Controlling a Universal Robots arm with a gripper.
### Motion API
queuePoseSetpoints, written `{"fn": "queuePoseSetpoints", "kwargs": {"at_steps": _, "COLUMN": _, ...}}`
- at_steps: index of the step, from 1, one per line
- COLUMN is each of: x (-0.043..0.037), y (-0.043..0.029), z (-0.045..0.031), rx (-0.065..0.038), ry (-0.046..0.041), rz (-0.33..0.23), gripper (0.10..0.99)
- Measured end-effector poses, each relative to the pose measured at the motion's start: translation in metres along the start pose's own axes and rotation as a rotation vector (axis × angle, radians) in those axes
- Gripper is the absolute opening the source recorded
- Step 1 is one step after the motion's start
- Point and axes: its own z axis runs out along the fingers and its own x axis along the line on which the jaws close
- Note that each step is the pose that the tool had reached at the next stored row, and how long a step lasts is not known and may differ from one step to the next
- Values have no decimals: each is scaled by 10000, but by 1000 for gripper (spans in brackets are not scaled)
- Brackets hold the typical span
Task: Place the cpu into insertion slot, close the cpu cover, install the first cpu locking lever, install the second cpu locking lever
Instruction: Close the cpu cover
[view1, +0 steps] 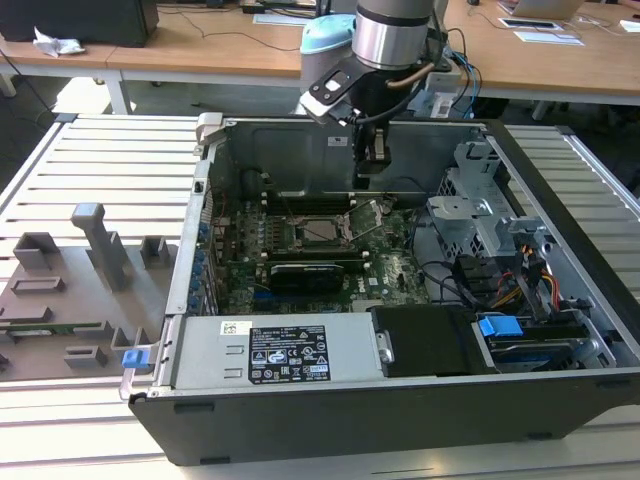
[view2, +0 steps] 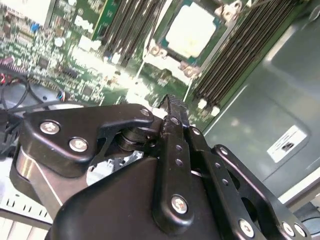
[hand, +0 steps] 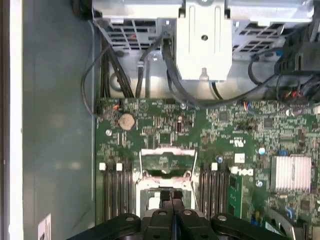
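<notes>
The cpu (view1: 322, 230) (view2: 191, 31), a pale silvery square, lies flat in the socket on the green motherboard (view1: 385, 275) inside the open computer case. Beside the socket, on the exterior view's right, the cpu cover (view1: 368, 216) (hand: 167, 151) stands tilted up, a thin metal frame with a window. My gripper (view1: 375, 150) (view2: 172, 107) (hand: 171, 197) hangs above the board, just to the right of the socket and clear of it. Its black fingers are pressed together with nothing between them. The locking levers are too thin to tell apart.
A grey power supply box (view1: 285, 350) fills the case front and a black card (view1: 315, 272) lies just before the socket. A metal drive cage (view1: 480, 215) with cables stands on the exterior view's right. Memory slots (hand: 116, 187) flank the socket. A grey fixture plate (view1: 80, 280) lies outside.
</notes>
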Motion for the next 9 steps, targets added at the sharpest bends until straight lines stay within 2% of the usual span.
{"fn": "queuePoseSetpoints", "kwargs": {"at_steps": 2, "x": -2, "y": 184, "z": -2, "rx": 4, "ry": -16, "rz": 1, "gripper": 106}}
{"fn": "queuePoseSetpoints", "kwargs": {"at_steps": 4, "x": -3, "y": 288, "z": -3, "rx": 3, "ry": -24, "rz": 0, "gripper": 106}}
{"fn": "queuePoseSetpoints", "kwargs": {"at_steps": 7, "x": 1, "y": 374, "z": -4, "rx": 9, "ry": -25, "rz": 0, "gripper": 106}}
{"fn": "queuePoseSetpoints", "kwargs": {"at_steps": 9, "x": 1, "y": 396, "z": 3, "rx": 17, "ry": -24, "rz": 1, "gripper": 106}}
